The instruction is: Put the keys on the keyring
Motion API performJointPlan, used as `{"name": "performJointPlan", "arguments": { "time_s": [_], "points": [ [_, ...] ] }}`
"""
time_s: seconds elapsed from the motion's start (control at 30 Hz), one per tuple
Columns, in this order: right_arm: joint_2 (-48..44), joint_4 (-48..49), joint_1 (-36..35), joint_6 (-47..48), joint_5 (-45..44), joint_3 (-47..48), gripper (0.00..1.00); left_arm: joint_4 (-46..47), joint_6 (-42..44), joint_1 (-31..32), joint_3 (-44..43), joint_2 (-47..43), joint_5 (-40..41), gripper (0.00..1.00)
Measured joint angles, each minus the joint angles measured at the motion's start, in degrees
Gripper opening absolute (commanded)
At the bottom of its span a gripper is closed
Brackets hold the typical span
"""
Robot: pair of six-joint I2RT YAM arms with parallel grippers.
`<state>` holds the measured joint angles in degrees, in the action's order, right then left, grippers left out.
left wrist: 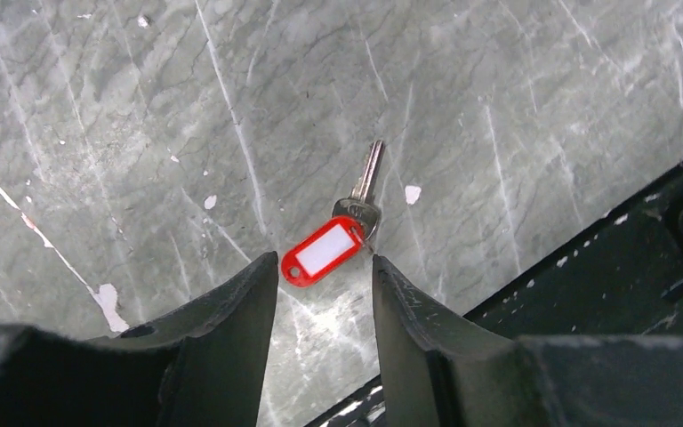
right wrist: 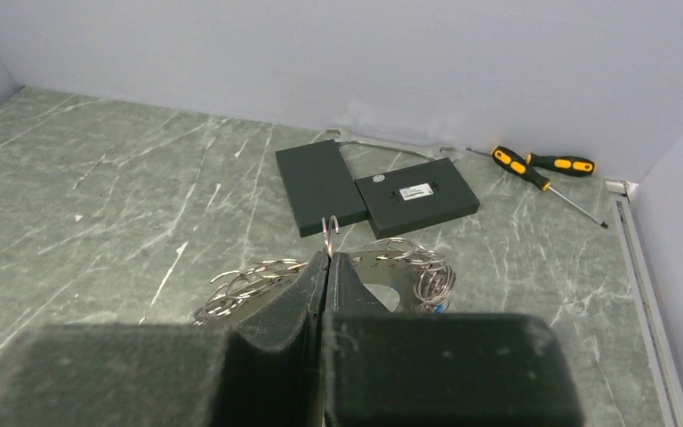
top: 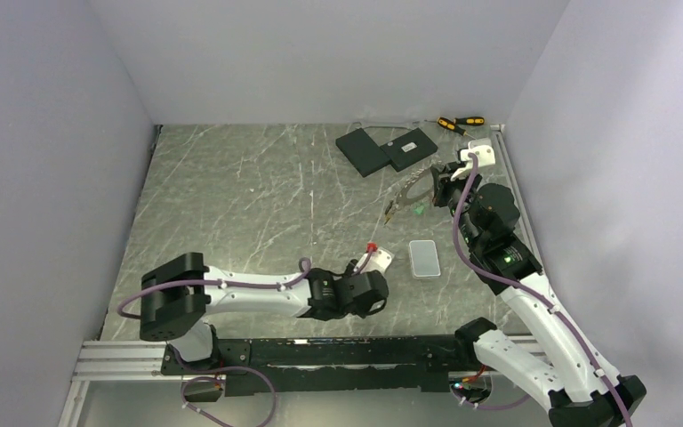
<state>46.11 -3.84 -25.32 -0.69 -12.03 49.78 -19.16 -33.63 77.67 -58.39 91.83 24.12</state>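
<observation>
At the near edge of the worktop point(left wrist: 142, 133), the left fingers point(left wrist: 231, 311) stand apart and empty, with a key point(left wrist: 366, 178) bearing a red tag lying flat just beyond their tips. At the far right, near the black slabs point(right wrist: 320, 187), the right fingers point(right wrist: 293, 302) are clenched on a wire loop of the keyring point(right wrist: 422, 283).

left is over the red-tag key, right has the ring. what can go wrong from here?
1. The key lies flat on the marble table. The open left gripper is lined up on its red tag only, so a pinch may slip or leave the blade dangling.
2. The right gripper is shut on the keyring by a thin wire loop; the ring could pivot when threading.
</observation>
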Motion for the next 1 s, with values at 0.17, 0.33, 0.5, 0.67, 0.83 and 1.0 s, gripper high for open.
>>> {"name": "performJointPlan", "arguments": {
  "time_s": [0.17, 0.33, 0.5, 0.67, 0.83, 1.0],
  "points": [
    [-0.6, -0.4, 0.0, 0.0, -0.1, 0.0, 0.0, -6.8, -8.7, 1.7, -7.4, 6.1, 4.8, 0.43],
    [-2.0, -1.5, 0.0, 0.0, -1.0, 0.0, 0.0, -12.8, -15.4, 2.1, -12.7, 10.8, 6.3, 0.39],
    [-3.0, -1.8, 0.0, 0.0, -1.2, 0.0, 0.0, -17.6, -17.6, 2.1, -15.2, 13.0, 5.1, 0.38],
    [-3.1, -2.6, 0.0, 0.0, -1.2, 0.0, 0.0, -20.8, -18.9, 2.1, -19.1, 16.7, 3.1, 0.35],
    [-3.1, -3.2, 0.0, 0.0, -1.2, 0.0, 0.0, -22.9, -20.3, 1.8, -19.2, 18.6, 1.2, 0.31],
    [-3.1, -3.5, 0.0, 0.0, -1.2, 0.0, 0.0, -23.1, -20.7, 1.3, -19.2, 18.8, -0.2, 0.28]
  ]
}}
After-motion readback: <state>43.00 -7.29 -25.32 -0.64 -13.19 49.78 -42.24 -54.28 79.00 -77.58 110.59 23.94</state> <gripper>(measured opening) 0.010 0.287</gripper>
